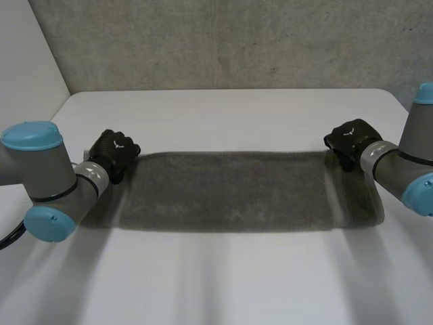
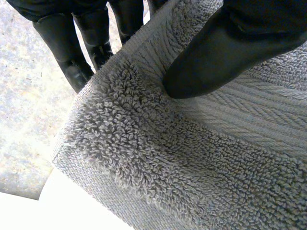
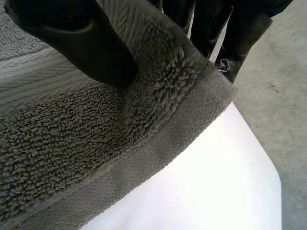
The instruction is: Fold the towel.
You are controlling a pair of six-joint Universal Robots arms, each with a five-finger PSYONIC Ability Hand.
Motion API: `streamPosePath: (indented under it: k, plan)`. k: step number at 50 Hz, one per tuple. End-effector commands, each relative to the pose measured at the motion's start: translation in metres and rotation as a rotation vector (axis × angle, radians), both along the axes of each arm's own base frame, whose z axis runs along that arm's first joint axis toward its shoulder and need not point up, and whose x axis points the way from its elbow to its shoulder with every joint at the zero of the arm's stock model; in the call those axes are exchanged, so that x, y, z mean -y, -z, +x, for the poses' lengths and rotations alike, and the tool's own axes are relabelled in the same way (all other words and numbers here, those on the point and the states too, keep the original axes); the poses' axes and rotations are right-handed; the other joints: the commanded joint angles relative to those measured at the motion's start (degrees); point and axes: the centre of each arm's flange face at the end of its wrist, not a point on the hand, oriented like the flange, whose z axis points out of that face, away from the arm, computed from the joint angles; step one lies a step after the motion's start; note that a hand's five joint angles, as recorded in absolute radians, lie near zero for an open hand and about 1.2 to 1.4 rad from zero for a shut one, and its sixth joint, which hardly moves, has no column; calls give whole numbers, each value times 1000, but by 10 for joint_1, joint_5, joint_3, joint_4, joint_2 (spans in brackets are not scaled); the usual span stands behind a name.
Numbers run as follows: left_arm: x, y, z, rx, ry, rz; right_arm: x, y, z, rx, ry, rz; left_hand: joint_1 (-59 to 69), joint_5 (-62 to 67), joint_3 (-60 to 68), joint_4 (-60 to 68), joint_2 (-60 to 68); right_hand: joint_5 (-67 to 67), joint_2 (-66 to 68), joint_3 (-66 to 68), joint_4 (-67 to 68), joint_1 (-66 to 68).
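Where the white table (image 1: 223, 112) lies under the head view, one grey towel (image 1: 230, 193) stretches lengthwise across its middle, long edges running side to side. Left hand (image 1: 114, 150): at the towel's far left corner, thumb (image 2: 216, 57) pressed onto the terry face, fingers (image 2: 64, 45) behind the hem, cloth pinched between them. Right hand (image 1: 350, 139): at the far right corner, thumb (image 3: 81, 43) on the pile, fingers (image 3: 237, 33) behind the edge, closed in a like pinch. Far edge: straight and taut between the two hands. Near edge: resting on the table or hanging just above it, cannot tell which.
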Motion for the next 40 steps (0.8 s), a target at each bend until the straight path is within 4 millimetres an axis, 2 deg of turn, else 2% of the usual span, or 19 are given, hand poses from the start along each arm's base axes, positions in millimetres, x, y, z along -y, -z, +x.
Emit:
streamPosePath:
  k: [1, 2, 9, 11, 12, 14, 15, 17, 18, 20, 21, 22, 23, 27, 29, 31, 32, 34, 40]
  plan:
    - [1, 5, -2, 3, 0, 7, 8, 6, 1, -10, 34, -27, -593, -738, -642, -628, -609, -676, -664, -662, -662, -658]
    - [0, 4, -3, 3, 2, 5, 7, 8, 1, -17, 47, -25, -739, -884, -788, -774, -755, -676, -664, -662, -662, -658]
    - [2, -9, -3, 3, -33, -31, 3, 8, 2, 2, 69, -18, -739, -884, -788, -774, -755, -676, -664, -662, -662, -658]
    - [4, -24, -2, -18, -47, -64, -1, -6, 2, 60, 83, -41, -739, -884, -788, -774, -755, -676, -664, -662, -662, -658]
    - [4, -24, -2, -18, -47, -65, -1, -6, 2, 61, 83, -41, -739, -884, -788, -774, -755, -676, -664, -662, -662, -658]
    - [3, -39, -1, -36, -52, -92, -9, -32, -3, 122, 92, -87, -739, -884, -788, -774, -755, -676, -664, -662, -662, -658]
    - [3, -39, -1, -36, -52, -92, -9, -32, -3, 123, 92, -88, -739, -884, -788, -774, -755, -676, -664, -662, -662, -658]
    - [-2, -50, 0, -62, -57, -101, -26, -46, -4, 155, 65, -96, -739, -883, -787, -774, -754, -676, -664, -662, -662, -658]
    - [-2, -50, 0, -62, -57, -101, -26, -46, -4, 155, 65, -96, -739, -883, -787, -774, -754, -676, -664, -662, -662, -658]
    - [-10, -50, 4, -94, -69, -71, -45, -52, -2, 172, 16, -79, -735, -880, -784, -770, -751, -676, -664, -662, -662, -658]
    - [-10, -50, 4, -94, -69, -71, -45, -52, -2, 172, 16, -79, -735, -880, -784, -770, -751, -676, -664, -662, -662, -658]
    - [-15, -48, 6, -113, -71, -48, -54, -55, -3, 177, 0, -67, -735, -880, -784, -770, -751, -676, -664, -662, -662, -658]
    - [-21, -49, 8, -139, -78, -27, -62, -52, -5, 179, -10, -47, -734, -878, -782, -769, -749, -676, -664, -662, -662, -658]
    - [-34, -47, 12, -194, -91, 18, -71, -40, -17, 178, 6, 16, -735, -880, -784, -770, -751, -663, -651, -649, -649, -645]
    - [-46, -43, 13, -241, -81, 64, -78, -24, -27, 171, 38, 87, -734, -878, -782, -769, -749, -658, -646, -644, -644, -640]
    - [-52, -43, 13, -263, -67, 79, -82, -16, -30, 168, 44, 120, -734, -878, -782, -769, -749, -648, -636, -634, -634, -630]
    - [-52, -43, 13, -264, -67, 79, -82, -16, -31, 168, 44, 120, -734, -878, -782, -769, -749, -648, -636, -634, -634, -630]
    - [-61, -45, 17, -298, -44, 100, -87, -3, -38, 167, 63, 168, -734, -878, -782, -769, -749, -616, -604, -602, -602, -598]
    - [-69, -50, 18, -327, -18, 96, -88, 10, -50, 173, 79, 217, -732, -877, -780, -767, -748, -610, -597, -595, -595, -591]
